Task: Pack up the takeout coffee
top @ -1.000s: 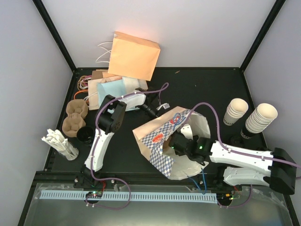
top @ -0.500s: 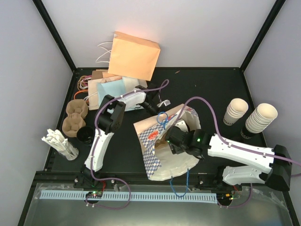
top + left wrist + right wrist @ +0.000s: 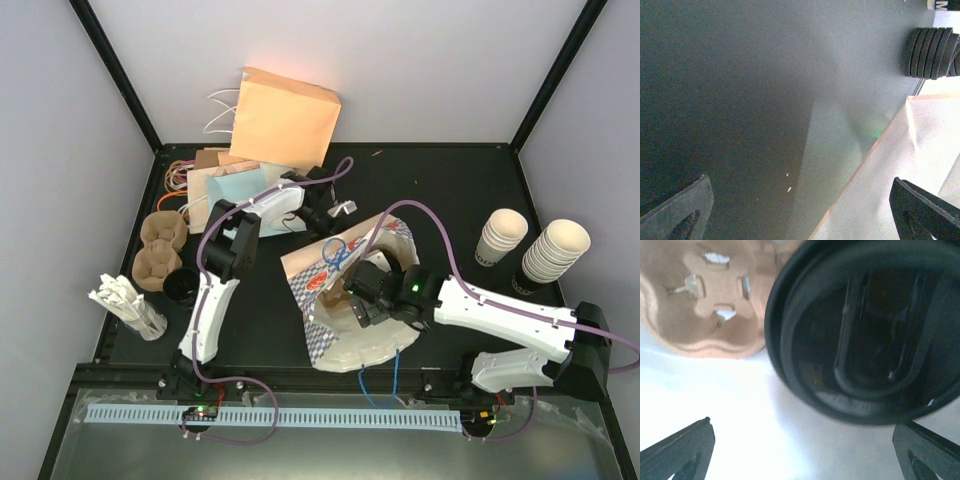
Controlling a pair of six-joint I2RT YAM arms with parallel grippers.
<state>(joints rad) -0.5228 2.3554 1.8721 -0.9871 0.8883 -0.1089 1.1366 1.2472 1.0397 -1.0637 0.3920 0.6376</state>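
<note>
Across the blue-checked paper bag (image 3: 325, 270) runs a red-and-blue printed logo, too small to read. Both pincers are spread wide and hold nothing: the right gripper (image 3: 802, 450) is inside the bag's white mouth, the left gripper (image 3: 800, 210) over the matte dark table (image 3: 740, 100) beside the bag's edge. The takeout coffee (image 3: 860, 330), showing only a glossy round black lid, sits in the bag beside a moulded brown pulp carrier (image 3: 705, 300).

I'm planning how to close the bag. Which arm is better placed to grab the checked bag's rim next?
Left, probably. The open left hand hovers at the far edge of the bag, with paper right by its fingers. The right hand is deep inside the bag, open over a black lid and cardboard carrier.
</note>
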